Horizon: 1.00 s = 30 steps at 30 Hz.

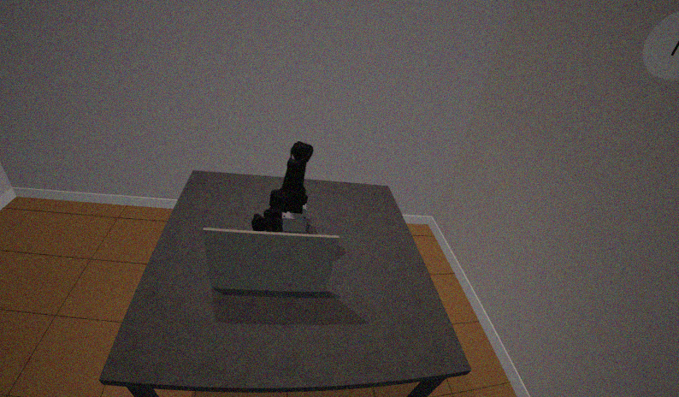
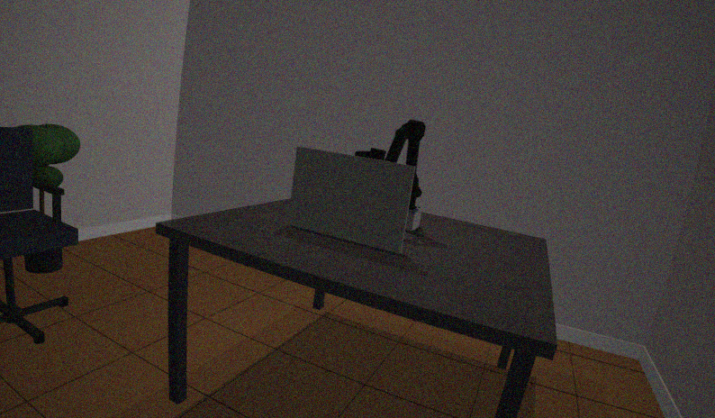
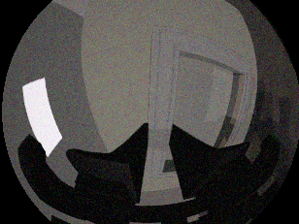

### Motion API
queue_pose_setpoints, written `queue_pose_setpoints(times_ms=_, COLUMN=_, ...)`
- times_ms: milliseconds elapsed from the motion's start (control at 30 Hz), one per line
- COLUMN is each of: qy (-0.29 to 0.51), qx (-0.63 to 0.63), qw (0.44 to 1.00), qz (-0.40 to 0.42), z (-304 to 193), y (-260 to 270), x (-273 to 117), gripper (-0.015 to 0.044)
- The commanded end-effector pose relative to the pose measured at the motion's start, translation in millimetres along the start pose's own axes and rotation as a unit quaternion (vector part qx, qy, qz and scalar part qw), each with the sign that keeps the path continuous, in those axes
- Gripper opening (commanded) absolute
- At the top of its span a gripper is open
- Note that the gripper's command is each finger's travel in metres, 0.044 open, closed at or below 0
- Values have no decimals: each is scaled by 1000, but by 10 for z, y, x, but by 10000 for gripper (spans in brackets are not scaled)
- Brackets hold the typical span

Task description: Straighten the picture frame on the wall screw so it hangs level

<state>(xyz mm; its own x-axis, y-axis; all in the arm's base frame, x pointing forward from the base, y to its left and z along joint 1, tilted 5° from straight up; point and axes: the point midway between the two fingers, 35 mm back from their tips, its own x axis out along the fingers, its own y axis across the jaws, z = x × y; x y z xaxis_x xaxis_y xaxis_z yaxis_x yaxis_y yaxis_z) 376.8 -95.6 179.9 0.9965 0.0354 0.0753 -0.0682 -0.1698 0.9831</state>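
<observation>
The picture frame point(image 3: 162, 86) is pale grey and shows in the wrist view right of centre. Its left bar runs down between the fingertips, and its top bar slopes down to the right, though the wide lens bends lines, so its true tilt is hard to read. My gripper point(image 3: 157, 127) is shut on this left bar, one black finger on each side. The top and exterior views show only the plain back of the upright board point(image 1: 273, 261) point(image 2: 349, 197) point(image 3: 116, 67), which hides the frame and the fingertips. The screw and the notched strip are not visible.
The board stands on a dark table point(image 1: 282, 352) point(image 2: 484, 280), with the black arm point(image 1: 293, 180) point(image 2: 414, 142) behind it. A bright white patch point(image 3: 43, 115) shows at the left of the wrist view. A dark chair point(image 2: 12, 171) stands left of the table.
</observation>
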Motion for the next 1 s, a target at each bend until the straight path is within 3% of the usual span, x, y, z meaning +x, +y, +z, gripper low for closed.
queue_pose_setpoints(times_ms=0, qy=-1, qx=-7, qw=1000, qz=10, z=-7, y=66, x=-6, gripper=0)
queue_pose_setpoints(times_ms=967, qy=-1, qx=-7, qw=1000, qz=10, z=3, y=11, x=-3, gripper=0)
